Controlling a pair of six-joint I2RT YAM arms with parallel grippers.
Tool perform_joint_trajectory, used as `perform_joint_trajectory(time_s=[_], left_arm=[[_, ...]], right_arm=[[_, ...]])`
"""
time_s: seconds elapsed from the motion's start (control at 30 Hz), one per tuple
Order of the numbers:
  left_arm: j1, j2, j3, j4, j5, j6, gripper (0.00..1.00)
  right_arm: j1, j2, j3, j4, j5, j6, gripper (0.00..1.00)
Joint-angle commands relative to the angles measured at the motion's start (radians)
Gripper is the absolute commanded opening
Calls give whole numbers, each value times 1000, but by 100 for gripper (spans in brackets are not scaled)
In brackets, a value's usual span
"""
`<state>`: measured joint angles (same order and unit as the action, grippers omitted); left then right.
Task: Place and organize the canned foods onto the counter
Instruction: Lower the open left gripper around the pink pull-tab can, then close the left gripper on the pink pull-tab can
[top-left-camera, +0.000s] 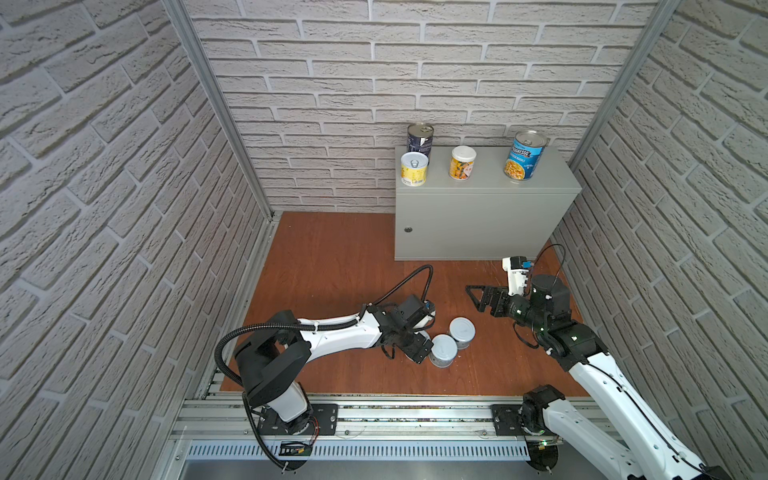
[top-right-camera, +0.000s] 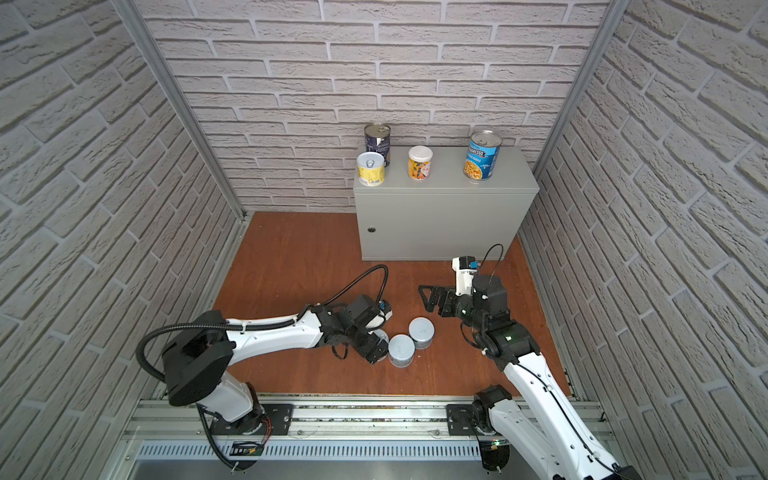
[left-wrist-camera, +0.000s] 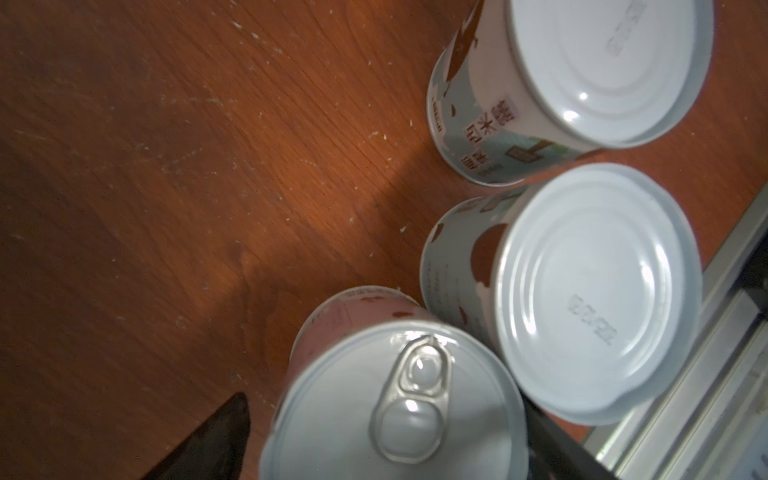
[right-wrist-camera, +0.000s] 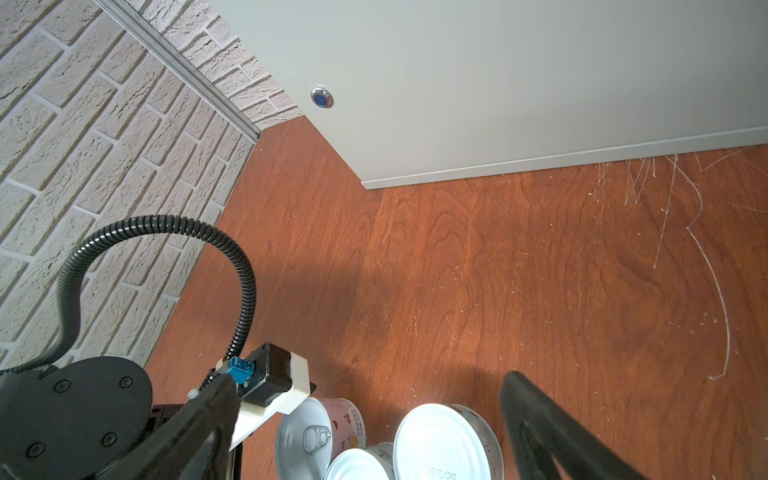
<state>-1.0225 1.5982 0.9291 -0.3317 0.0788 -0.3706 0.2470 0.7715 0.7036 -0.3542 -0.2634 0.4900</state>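
Four canned foods stand on the counter (top-left-camera: 490, 185): a dark navy can (top-left-camera: 419, 139), a yellow can (top-left-camera: 414, 168), a short yellow-orange can (top-left-camera: 462, 163) and a blue Progresso can (top-left-camera: 525, 156). On the wooden floor, two pale teal cans (top-left-camera: 444, 350) (top-left-camera: 462, 332) stand side by side. A pink can (left-wrist-camera: 395, 407) with a pull tab stands beside them. My left gripper (left-wrist-camera: 388, 415) is open, its fingers on either side of the pink can, with a gap at one finger (left-wrist-camera: 212, 436). My right gripper (top-left-camera: 473, 298) hangs open and empty above the floor, apart from the cans.
The counter's front with its round lock (right-wrist-camera: 321, 99) faces the arms. Brick-pattern walls close in three sides. An aluminium rail (top-left-camera: 374, 415) runs along the floor's near edge. Bare scratched floor (right-wrist-camera: 582, 270) lies between the cans and the counter.
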Motion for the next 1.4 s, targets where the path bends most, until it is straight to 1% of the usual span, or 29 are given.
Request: perform_joint_trajectory(time_s=[0.0, 0.17, 0.4, 0.47, 0.63, 0.7, 0.83, 1.07, 1.2, 1.27, 1.37], left_arm=[[-2, 8, 12, 26, -29, -8, 90], [10, 19, 4, 50, -24, -29, 81], [32, 14, -14, 79, -18, -48, 73], [45, 16, -20, 94, -3, -56, 68], [76, 28, -15, 114, 7, -67, 67], [88, 33, -12, 121, 8, -71, 65], [113, 41, -17, 145, 28, -87, 62], [167, 71, -3, 163, 40, -92, 61], [203, 91, 1, 178, 47, -90, 59], [228, 104, 10, 171, 70, -94, 58], [261, 114, 9, 187, 102, -112, 56]], right_arm=[[3, -16, -23, 52, 14, -8, 100], [5, -9, -12, 44, 32, 6, 98], [5, -86, -69, 84, 78, 42, 98], [5, -94, -67, 64, 88, 38, 98], [4, -97, -62, 43, 94, 16, 98], [3, -90, -58, 38, 105, 37, 98], [5, -65, -39, 29, 75, 57, 98], [4, -27, -21, -16, 86, 19, 97], [5, -5, -22, -10, 41, 8, 96], [5, 14, -19, -8, -4, -10, 96], [5, 41, -11, -23, -41, -35, 95]])
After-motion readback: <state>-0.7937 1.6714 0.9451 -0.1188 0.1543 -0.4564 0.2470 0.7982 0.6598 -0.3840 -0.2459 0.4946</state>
